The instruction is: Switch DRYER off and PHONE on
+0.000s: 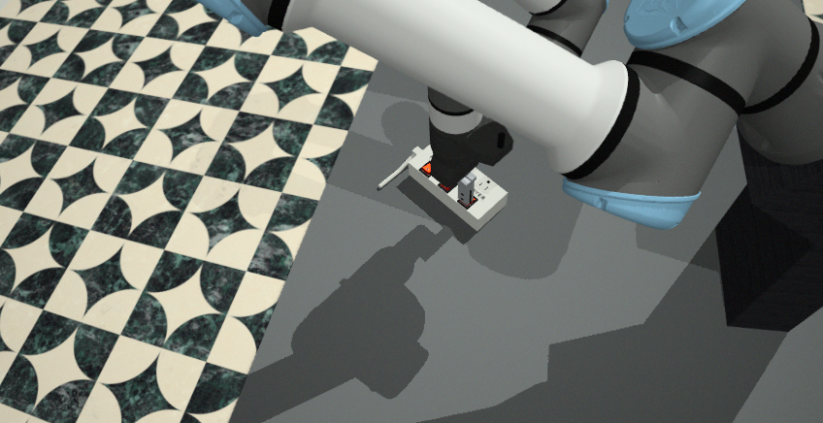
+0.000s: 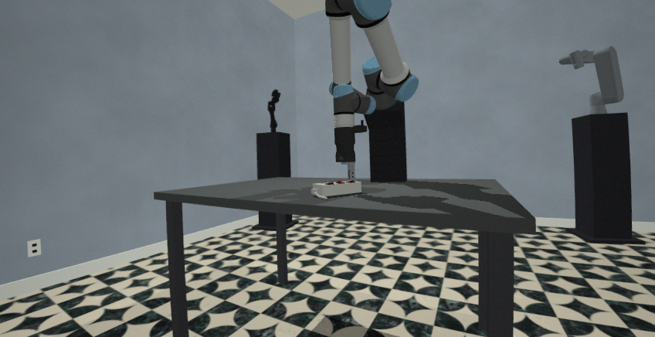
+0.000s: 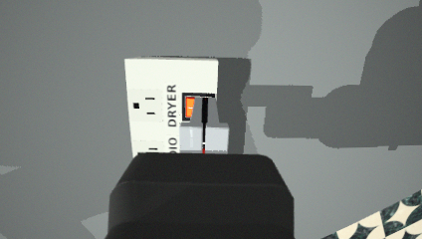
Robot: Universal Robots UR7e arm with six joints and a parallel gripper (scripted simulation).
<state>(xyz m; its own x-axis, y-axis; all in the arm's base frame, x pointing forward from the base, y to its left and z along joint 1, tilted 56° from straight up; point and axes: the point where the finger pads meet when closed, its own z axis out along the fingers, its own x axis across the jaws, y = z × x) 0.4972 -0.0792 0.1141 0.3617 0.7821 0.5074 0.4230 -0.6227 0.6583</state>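
Two grey fingers of the black gripper were pinched fully together, holding nothing, poised over the lit orange DRYER rocker on the flat white power strip, so I'd have pressed straight down, gently.

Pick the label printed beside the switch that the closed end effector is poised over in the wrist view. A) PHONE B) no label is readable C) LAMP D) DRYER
D: in the wrist view the shut fingertips of the end effector sit directly in front of the lit orange switch, and the word DRYER is printed alongside it on the power strip.
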